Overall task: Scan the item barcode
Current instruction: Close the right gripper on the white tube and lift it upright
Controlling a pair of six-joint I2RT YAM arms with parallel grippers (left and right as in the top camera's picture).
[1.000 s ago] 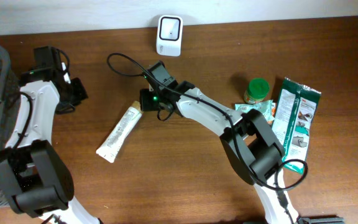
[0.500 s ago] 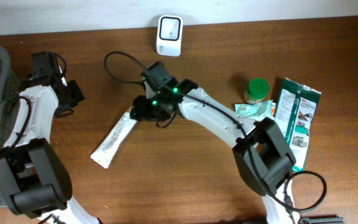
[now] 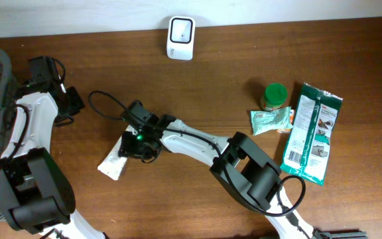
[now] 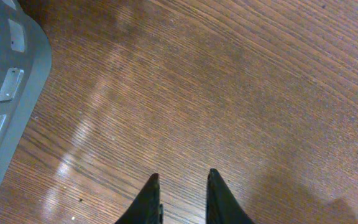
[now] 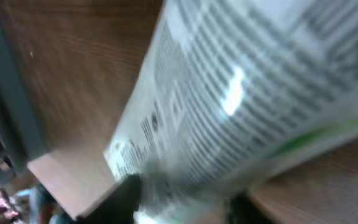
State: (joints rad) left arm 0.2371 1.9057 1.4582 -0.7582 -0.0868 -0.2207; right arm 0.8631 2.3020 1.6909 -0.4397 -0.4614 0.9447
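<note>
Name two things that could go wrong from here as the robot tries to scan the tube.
The right claw meets the white tube near one end only, so it may sag or slip when lifted. The black cable loops beside that arm and could snag on the way to the scanner.

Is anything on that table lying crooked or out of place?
The white tube lies slanted, far from the green packet and jar, with the right gripper over its upper end. Nothing looks spilled or damaged.
</note>
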